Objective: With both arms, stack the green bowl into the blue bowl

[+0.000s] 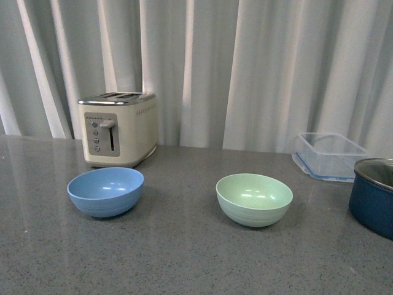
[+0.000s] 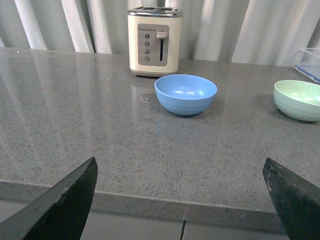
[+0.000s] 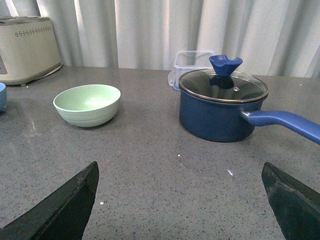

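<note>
The blue bowl (image 1: pixel 105 191) sits upright and empty on the grey counter, left of centre, in front of the toaster. The green bowl (image 1: pixel 254 199) sits upright and empty to its right, well apart from it. Neither arm shows in the front view. In the left wrist view my left gripper (image 2: pixel 180 172) is open and empty at the counter's near edge, far short of the blue bowl (image 2: pixel 185 94); the green bowl (image 2: pixel 298 99) shows at the side. In the right wrist view my right gripper (image 3: pixel 180 175) is open and empty above the counter, short of the green bowl (image 3: pixel 87 104).
A cream toaster (image 1: pixel 117 129) stands behind the blue bowl. A dark blue pot (image 3: pixel 223 105) with glass lid and long handle sits right of the green bowl. A clear plastic container (image 1: pixel 328 156) stands at the back right. The counter's front edge (image 2: pixel 150 200) lies under my left gripper.
</note>
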